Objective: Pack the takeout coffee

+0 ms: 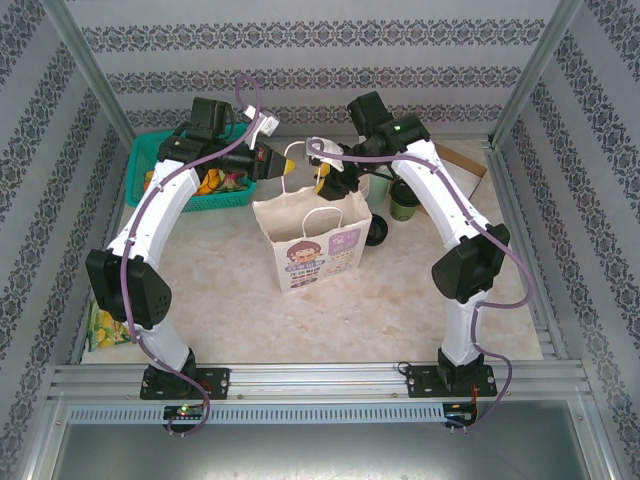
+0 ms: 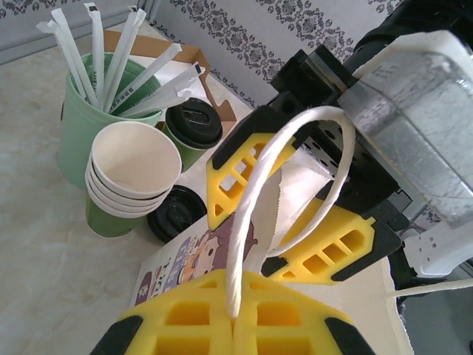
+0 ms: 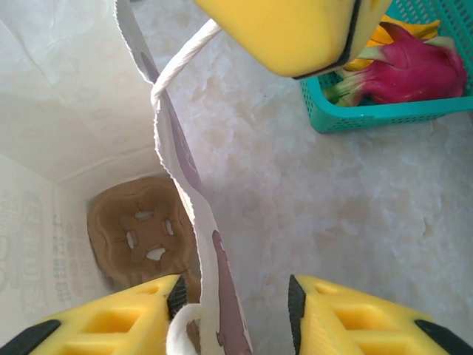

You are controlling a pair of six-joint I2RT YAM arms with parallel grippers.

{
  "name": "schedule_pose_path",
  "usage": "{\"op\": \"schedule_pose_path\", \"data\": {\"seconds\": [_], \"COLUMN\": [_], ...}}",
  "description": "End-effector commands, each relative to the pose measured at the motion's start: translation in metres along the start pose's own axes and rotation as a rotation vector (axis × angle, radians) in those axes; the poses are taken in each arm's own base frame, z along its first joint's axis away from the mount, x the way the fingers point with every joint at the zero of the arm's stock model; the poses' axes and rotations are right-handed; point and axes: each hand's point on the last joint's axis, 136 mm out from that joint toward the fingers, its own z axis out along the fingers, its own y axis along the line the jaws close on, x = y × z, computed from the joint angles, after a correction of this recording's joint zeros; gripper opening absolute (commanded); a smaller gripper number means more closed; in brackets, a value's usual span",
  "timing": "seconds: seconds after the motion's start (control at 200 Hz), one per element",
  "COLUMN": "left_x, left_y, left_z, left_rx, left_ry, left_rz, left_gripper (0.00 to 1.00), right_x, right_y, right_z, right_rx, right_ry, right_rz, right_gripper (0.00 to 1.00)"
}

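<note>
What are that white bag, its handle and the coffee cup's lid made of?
The bag looks like matte white paper, creased, with a printed face. Its handle seems twisted paper cord, though it could be string. The lid looks like moulded black plastic with a slight sheen.

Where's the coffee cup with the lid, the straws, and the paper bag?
takeout coffee (image 2: pixel 194 120), left wrist view, on its black lid.
straws (image 2: pixel 74 58), left wrist view, on one wrapped straw.
paper bag (image 1: pixel 312 252), top external view, on its printed front.
</note>
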Motion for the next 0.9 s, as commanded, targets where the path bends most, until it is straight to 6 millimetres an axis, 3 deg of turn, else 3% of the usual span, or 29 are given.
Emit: {"op": "schedule_pose_path", "data": {"seconds": [0.0,0.11,0.32,0.455,0.475,0.58,0.659,0.769,0.894], "left_x": [-0.016,-0.017,-0.022,-0.030,-0.031,-0.032,-0.026,-0.010,0.008], "left_y": [-0.021,-0.024,-0.026,-0.009,-0.005,0.020,0.045,0.074,0.093], "left_z": [-0.008,-0.011,-0.022,-0.044,-0.047,-0.069,-0.090,-0.128,-0.162], "left_rx": [0.029,0.030,-0.023,-0.206,-0.239,-0.434,-0.628,-0.913,-1.133], "left_ry": [-0.035,-0.043,-0.057,-0.107,-0.116,-0.178,-0.205,-0.238,-0.269], "left_rz": [0.060,0.068,0.060,0.008,-0.007,-0.104,-0.186,-0.274,-0.342], "left_gripper": [0.05,0.06,0.11,0.20,0.24,0.70,0.86,1.00,1.00], "right_x": [-0.002,0.001,-0.014,-0.023,-0.023,-0.021,-0.021,-0.020,-0.022], "right_y": [0.015,0.018,0.013,0.014,0.013,0.008,0.007,0.006,0.001], "right_z": [0.010,0.008,0.001,-0.009,-0.009,-0.013,-0.013,-0.014,-0.032], "right_rx": [-0.080,-0.072,0.015,0.062,0.084,0.190,0.264,0.385,0.550], "right_ry": [-0.026,-0.014,-0.076,-0.076,-0.069,-0.012,0.013,0.014,-0.026], "right_rz": [0.021,0.021,0.028,0.142,0.163,0.273,0.383,0.574,0.778], "right_gripper": [0.38,0.21,0.00,0.00,0.00,0.00,0.00,0.00,0.00]}}
